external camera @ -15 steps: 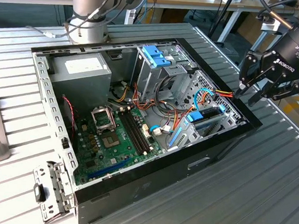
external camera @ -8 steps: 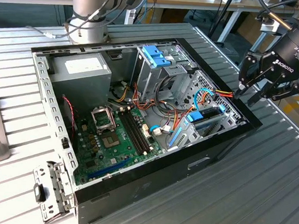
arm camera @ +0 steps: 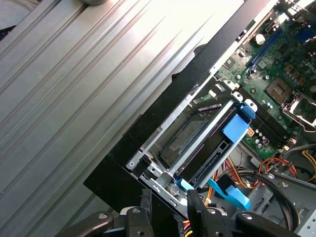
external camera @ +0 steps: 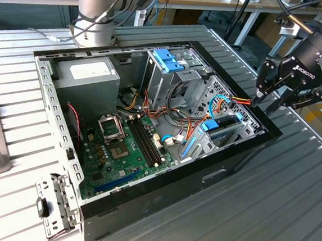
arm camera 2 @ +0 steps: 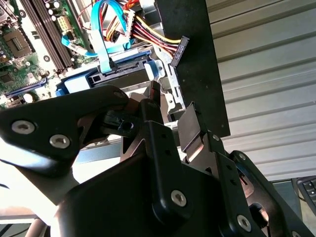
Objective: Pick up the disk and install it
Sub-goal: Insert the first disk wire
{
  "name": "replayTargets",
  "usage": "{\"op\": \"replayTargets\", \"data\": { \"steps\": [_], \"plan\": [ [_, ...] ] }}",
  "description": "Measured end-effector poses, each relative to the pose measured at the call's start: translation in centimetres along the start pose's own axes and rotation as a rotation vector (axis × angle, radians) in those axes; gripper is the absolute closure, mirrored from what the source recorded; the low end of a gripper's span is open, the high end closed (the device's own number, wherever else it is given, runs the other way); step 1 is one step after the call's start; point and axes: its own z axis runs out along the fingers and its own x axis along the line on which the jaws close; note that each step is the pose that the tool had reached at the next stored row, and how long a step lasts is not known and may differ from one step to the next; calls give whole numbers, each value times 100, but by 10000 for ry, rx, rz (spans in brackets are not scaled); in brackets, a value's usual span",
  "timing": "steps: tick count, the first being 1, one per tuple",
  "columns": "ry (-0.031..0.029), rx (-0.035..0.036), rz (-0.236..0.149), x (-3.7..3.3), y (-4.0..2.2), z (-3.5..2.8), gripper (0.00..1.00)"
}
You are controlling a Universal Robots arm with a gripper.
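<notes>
Open computer case (external camera: 141, 220) on slatted table (external camera: 288, 210), contents listed across the exterior view from 9 o'clock to 3 o'clock: grey metal box with white sticker (external camera: 86, 71) at the case's 10 o'clock corner; green motherboard (external camera: 125, 145) across the floor at 7 o'clock; upright metal cage with blue plastic top (external camera: 169, 62) at 12 o'clock; the disk (external camera: 222, 128), lying flat in the low bay against the case's 3 o'clock wall, blue rails alongside it, and appearing already seated there; bundle of red, yellow and orange wires (external camera: 230, 101) looping over the bay; tool (external camera: 262, 101) just outside the rim at 2 o'clock, tips near the wires. Tool condition: fingers a little apart with nothing between them, as the second wrist view (arm camera 2: 170, 116) suggests. Hazards, judged: a black connector (arm camera 2: 178, 49) on the wire bundle hangs loose over the dark rim right by the tool, so any sideways or downward travel could hook it and tug the harness; the blue ribbon cable (arm camera 2: 106, 34) arches over the disk's end and could catch likewise; the tips are near the rim itself and could strike it; whether the disk is fully home in its bay (arm camera: 197, 133) cannot be told, so a half-latched rail is a possible fault
</notes>
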Motion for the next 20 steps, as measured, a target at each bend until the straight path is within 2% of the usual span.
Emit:
{"op": "replayTargets", "data": {
  "steps": [15, 20],
  "plan": [
    [0, 0, 0, 6, -5, 32, 58],
    [0, 1, -1, -3, -26, 45, 58]
  ]
}}
